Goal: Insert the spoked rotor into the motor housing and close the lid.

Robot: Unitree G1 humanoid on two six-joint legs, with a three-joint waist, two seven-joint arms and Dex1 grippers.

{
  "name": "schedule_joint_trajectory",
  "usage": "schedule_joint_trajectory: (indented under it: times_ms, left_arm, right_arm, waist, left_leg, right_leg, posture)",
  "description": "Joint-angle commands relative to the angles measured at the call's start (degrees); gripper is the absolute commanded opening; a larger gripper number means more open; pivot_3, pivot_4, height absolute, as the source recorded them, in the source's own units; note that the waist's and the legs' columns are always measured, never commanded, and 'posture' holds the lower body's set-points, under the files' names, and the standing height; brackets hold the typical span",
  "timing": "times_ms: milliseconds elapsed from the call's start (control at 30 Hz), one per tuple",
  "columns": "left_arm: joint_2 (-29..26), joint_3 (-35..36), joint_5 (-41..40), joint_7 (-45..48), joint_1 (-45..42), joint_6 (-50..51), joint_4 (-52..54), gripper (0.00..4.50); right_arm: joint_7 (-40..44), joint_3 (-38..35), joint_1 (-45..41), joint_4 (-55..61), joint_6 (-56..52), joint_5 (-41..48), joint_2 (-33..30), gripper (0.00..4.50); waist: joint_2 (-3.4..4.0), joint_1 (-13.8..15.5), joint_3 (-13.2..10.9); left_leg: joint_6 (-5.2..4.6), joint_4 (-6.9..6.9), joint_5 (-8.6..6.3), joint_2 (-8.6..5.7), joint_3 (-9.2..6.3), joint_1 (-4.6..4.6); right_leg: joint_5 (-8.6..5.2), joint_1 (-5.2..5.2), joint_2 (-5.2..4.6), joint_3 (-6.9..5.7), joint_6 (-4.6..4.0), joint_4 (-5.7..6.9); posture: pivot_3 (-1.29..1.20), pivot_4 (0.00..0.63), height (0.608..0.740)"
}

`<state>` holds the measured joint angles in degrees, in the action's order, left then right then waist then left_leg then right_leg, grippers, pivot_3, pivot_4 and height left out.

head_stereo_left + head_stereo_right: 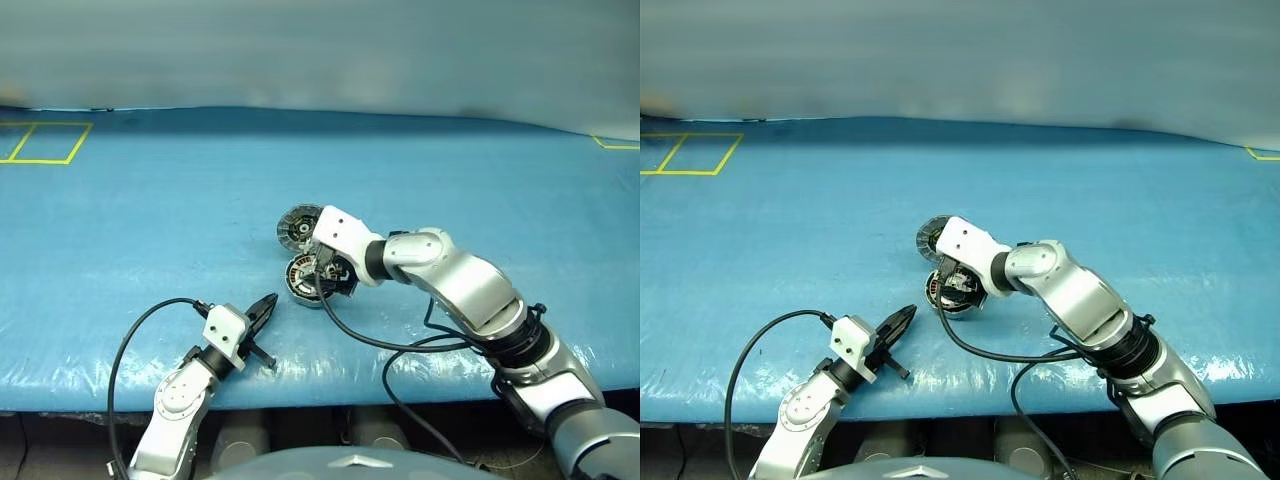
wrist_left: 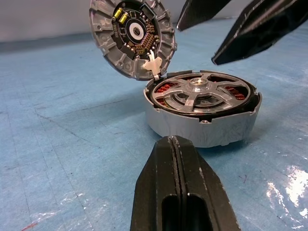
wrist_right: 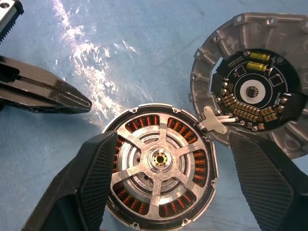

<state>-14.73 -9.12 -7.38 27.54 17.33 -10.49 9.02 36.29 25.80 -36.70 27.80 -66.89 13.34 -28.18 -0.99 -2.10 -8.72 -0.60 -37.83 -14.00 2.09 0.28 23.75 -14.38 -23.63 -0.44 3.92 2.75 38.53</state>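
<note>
rotor (image 3: 159, 161): silver spokes (seated) | housing (image 2: 202, 130): grey, copper windings | lid (image 3: 252, 89): open

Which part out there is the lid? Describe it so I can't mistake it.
On the blue table, find the right pincer above the motor housing. The lid leans against the housing's rim, its dark circuit-board face showing; the housing instead holds the spoked rotor over copper windings.

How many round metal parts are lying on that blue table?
3. The motor housing sits on the table, the spoked rotor lies inside it, and the lid stands open, leaning at the housing's edge. Others may be hidden.
</note>
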Motion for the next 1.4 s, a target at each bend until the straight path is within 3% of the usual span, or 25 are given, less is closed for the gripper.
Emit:
schedule_joint_trajectory:
  times_ms: [33,300,433,633,767,1033,1400]
  left_arm:
    - [0.26,0.40,-0.35,-0.34,-0.10,-0.61,1.28,0.00]
    - [-1.84,6.56,-2.96,-2.36,-0.76,5.40,3.26,0.00]
    - [-4.19,10.55,-7.67,0.54,-3.93,8.21,2.38,0.00]
    - [-7.46,15.67,-11.78,3.45,-12.77,11.26,-3.27,0.00]
    - [-8.94,17.75,-13.40,6.82,-20.44,10.91,-11.34,0.00]
    - [-9.07,15.76,-12.88,13.41,-26.40,8.71,-16.70,0.00]
    - [-9.03,17.82,-14.67,19.09,-37.25,8.39,-30.20,0.00]
  right_arm:
    - [-2.62,-5.87,2.79,3.45,-0.61,1.59,2.03,2.68]
    - [-6.91,-14.09,23.13,8.92,15.50,3.85,8.15,0.01]
    - [-11.56,-14.43,35.20,7.85,26.40,1.92,13.35,0.01]
    - [-17.01,-10.28,45.05,6.56,35.62,-2.70,16.85,0.01]
    - [-19.42,-8.62,45.44,5.07,38.18,-4.87,18.56,0.01]
    - [-23.35,-6.91,40.62,2.54,35.44,-7.45,21.73,0.01]
    - [-22.32,-4.28,39.83,1.24,32.12,-7.64,21.55,0.01]
  waist:
    - [-0.02,0.02,0.01]
    - [-0.02,0.03,0.01]
    - [-0.03,0.01,0.02]
    - [-0.03,-0.02,0.02]
    - [-0.09,-0.03,0.04]
    - [-0.11,0.11,0.05]
    - [-0.14,0.18,0.06]
  left_leg:
    - [0.00,0.00,0.00,0.00,0.00,0.00]
    - [-0.02,0.05,-0.01,-0.02,-0.02,0.02]
    - [-0.01,0.01,-0.01,0.00,-0.01,-0.03]
    - [-0.02,-0.12,0.03,0.02,0.05,-0.08]
    - [-0.01,-0.14,0.11,-0.02,0.08,-0.12]
    - [0.00,-0.04,0.11,-0.03,0.03,-0.06]
    - [0.01,-0.06,0.12,-0.29,-0.01,-0.04]
  right_leg:
    - [0.00,0.00,0.00,0.00,0.00,0.00]
    - [-0.07,0.01,0.02,-0.01,0.12,-0.03]
    - [-0.18,0.07,0.05,-0.01,0.32,-0.02]
    - [-0.26,0.12,0.02,0.05,0.20,-0.01]
    - [-0.22,0.12,0.07,0.07,0.17,0.03]
    - [0.01,0.08,0.05,0.05,0.15,0.02]
    - [0.01,0.11,0.12,-0.01,0.17,0.02]
  posture:
    - [0.00,0.150,0.740]
    - [0.00,0.150,0.740]
    - [0.00,0.150,0.740]
    - [0.00,0.150,0.740]
    - [0.00,0.150,0.740]
    - [0.00,0.150,0.740]
    - [0.00,0.150,0.740]
